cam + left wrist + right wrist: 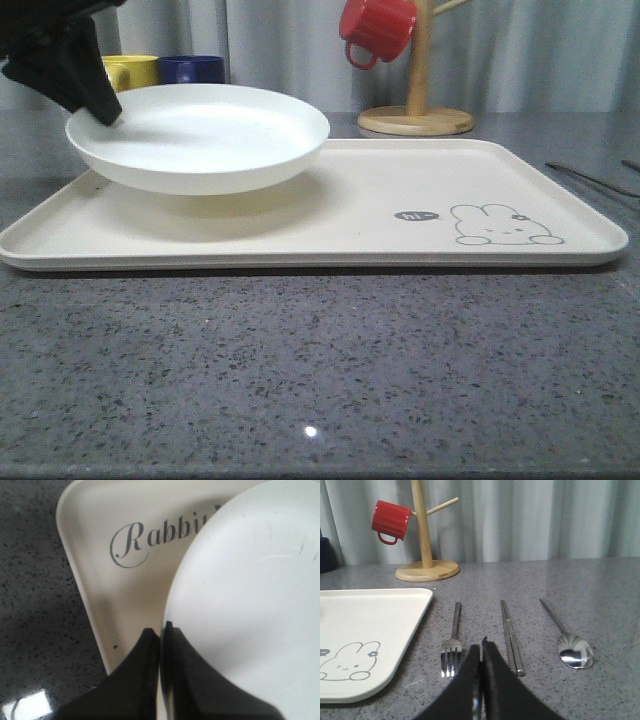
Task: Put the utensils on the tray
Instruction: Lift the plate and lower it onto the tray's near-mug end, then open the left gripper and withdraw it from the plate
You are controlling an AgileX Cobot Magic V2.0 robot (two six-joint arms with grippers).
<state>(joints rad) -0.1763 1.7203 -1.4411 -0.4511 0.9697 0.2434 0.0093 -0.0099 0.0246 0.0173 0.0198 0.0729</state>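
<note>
The utensils lie side by side on the grey counter to the right of the tray [375,610]: a fork [453,647], a straight bar-like piece [511,637] and a spoon [571,647]. My right gripper [481,650] hangs shut just in front of them, between the fork and the bar piece, holding nothing. In the front view the utensils [592,179] show as thin lines at the far right. My left gripper [100,108] is shut on the rim of a round white plate [200,135] over the left part of the tray [400,215]. One of its fingers [175,640] lies inside the plate [250,590].
A wooden mug tree [416,110] with a red mug [376,30] stands behind the tray. A yellow mug [132,70] and a dark blue mug [192,68] sit at the back left. Bare counter stretches in front of the tray.
</note>
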